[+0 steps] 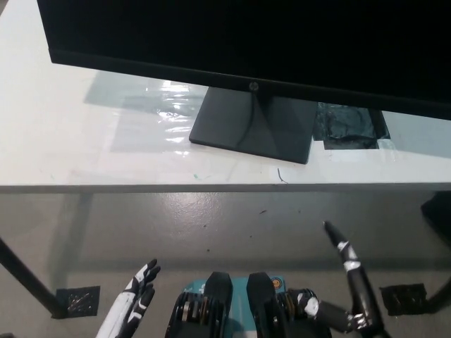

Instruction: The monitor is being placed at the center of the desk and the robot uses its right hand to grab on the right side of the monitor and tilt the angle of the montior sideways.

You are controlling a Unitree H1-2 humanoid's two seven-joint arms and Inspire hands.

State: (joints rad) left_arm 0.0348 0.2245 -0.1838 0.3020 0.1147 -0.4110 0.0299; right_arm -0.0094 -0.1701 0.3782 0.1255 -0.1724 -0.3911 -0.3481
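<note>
A black monitor (232,39) stands on the white desk (84,155), its dark screen filling the top of the head view and its flat square base (254,127) near the desk's front edge. My black right hand (349,271) is low at the bottom right, below the desk's front edge and well short of the monitor, fingers stretched out and holding nothing. My white left hand (137,292) rests at the lower left, also below the desk, fingers apart and empty.
A patch of dark tape or film (349,127) lies on the desk right of the base. A shiny clear film (158,105) covers the desk left of it. A black desk leg (28,282) runs at the lower left over grey floor.
</note>
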